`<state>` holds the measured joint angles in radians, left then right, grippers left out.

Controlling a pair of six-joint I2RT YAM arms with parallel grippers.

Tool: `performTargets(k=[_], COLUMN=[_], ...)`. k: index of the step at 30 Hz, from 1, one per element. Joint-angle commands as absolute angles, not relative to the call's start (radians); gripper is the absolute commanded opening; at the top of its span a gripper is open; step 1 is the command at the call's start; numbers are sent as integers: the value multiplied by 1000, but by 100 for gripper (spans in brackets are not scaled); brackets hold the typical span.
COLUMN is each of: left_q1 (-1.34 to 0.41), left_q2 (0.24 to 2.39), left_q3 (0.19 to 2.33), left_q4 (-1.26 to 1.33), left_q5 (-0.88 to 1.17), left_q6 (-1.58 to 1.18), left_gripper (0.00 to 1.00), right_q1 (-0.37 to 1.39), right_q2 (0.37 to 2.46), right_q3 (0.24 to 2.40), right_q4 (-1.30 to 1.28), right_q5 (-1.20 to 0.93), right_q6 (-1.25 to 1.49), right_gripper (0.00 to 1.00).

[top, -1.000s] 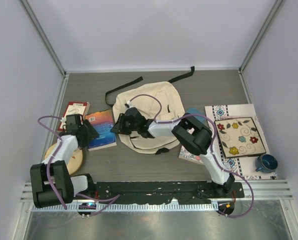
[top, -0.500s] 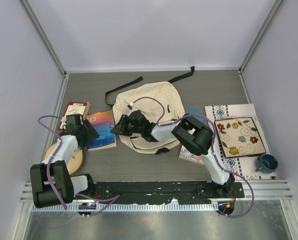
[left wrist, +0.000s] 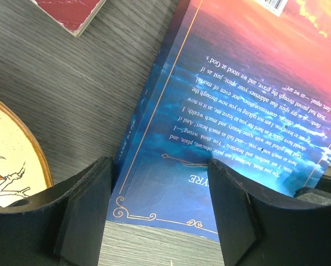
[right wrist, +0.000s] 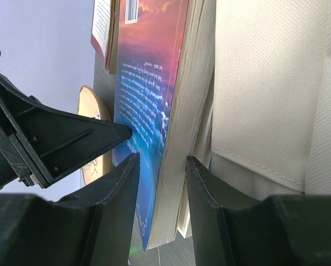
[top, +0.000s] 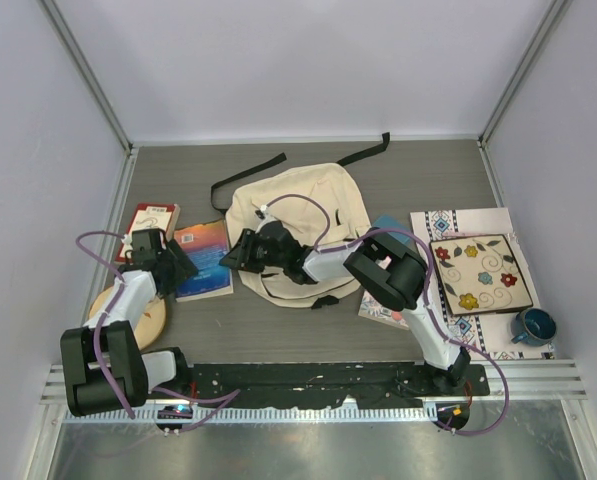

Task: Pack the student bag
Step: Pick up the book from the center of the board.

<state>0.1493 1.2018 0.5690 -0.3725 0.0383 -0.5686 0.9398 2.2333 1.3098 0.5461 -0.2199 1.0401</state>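
Right arm [top: 323,262]: the wrist and pale forearm link have dropped slightly toward the near edge of the tabletop [top: 278,325], over the left part of the student bag [top: 318,205]. Right claw [right wrist: 162,163] has nudged a touch rightward at the right edge of the blue book [top: 203,262]. The shift came early in the interval. Top view cannot show any change in jaw gap.
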Motion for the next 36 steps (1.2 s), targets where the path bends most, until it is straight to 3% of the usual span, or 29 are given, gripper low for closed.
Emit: performTargets(k=[1, 9, 18, 23, 28, 30, 32, 36], left_q1=[140, 140, 138, 140, 141, 140, 141, 140], left_q2=[1183, 1183, 1180, 1181, 1166, 1161, 1160, 1161], left_q3=[563, 568, 561, 568, 571, 572, 571, 566], left_q4=[-281, -279, -278, -288, -294, -295, -293, -288], left_q5=[190, 196, 198, 189, 190, 189, 190, 196], left_q6=[-606, -604, -603, -597, -597, -598, -598, -601], left_gripper=[70, 68, 68, 68, 69, 69, 70, 70], right_q1=[988, 1005, 1009, 1009, 1008, 1008, 1008, 1008], right_q2=[2174, 2149, 2157, 2164, 2164, 2167, 2177, 2194], right_q3=[1361, 1384, 1362, 1365, 1387, 1394, 1402, 1408], right_q4=[597, 509, 584, 571, 514, 500, 499, 529], right_q5=[-315, -276, -299, -288, -272, -284, -290, -314], right_q6=[1066, 985, 1012, 1023, 1019, 1012, 1020, 1049], right_gripper=[44, 44, 42, 23, 12, 16, 29, 36])
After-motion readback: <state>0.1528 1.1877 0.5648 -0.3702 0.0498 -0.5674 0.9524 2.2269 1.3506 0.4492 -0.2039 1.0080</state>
